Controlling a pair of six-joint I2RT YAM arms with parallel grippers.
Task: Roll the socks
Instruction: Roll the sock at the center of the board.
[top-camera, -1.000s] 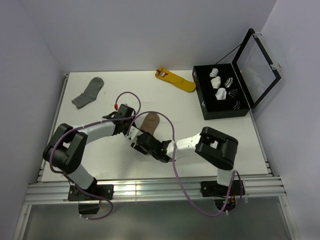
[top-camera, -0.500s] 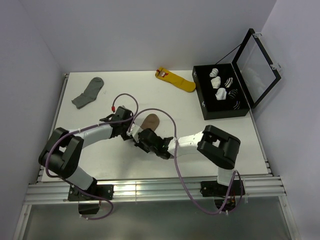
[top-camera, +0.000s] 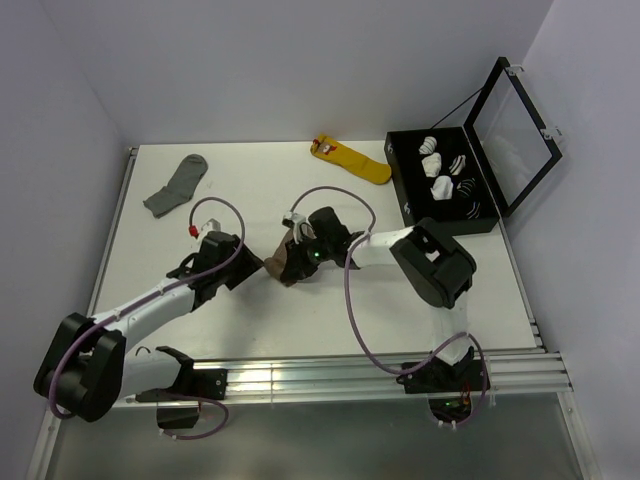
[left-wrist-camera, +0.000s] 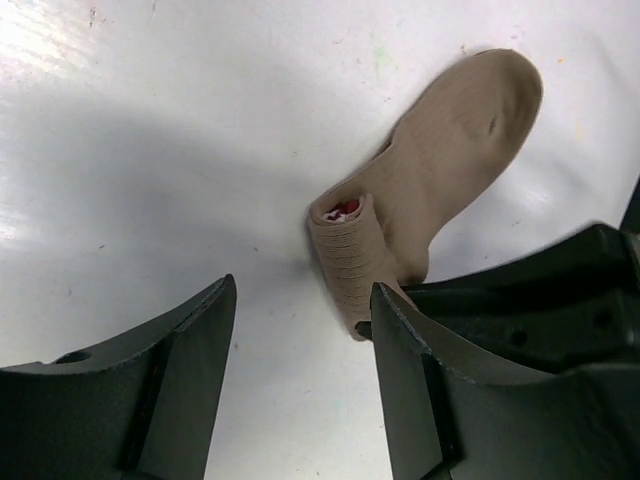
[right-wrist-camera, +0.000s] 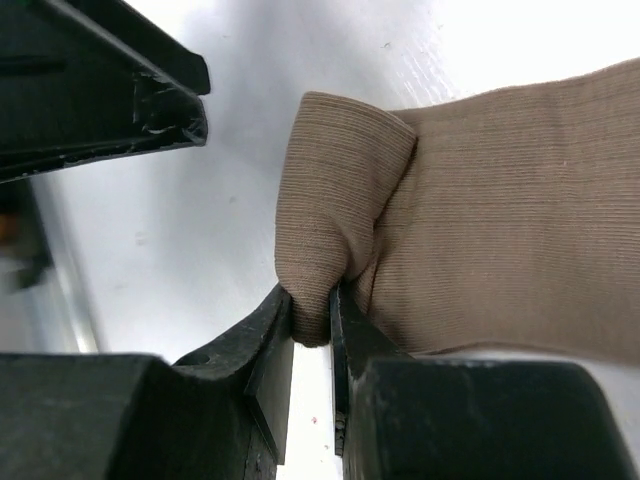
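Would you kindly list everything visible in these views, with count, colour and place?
tan sock: one, tan-brown, table centre, one end rolled
grey sock: one, grey, table's far left
yellow sock: one, yellow with red tag, far middle
box: one, black, lid open, far right
rolled socks: several, white and striped, inside box
table: one, white
left gripper: one, black, jaws open beside the roll
right gripper: one, black, jaws shut on tan sock's roll

Bright, even light — glare streaks on the white table (left-wrist-camera: 60, 40), soft grey shadows, sharp focus.
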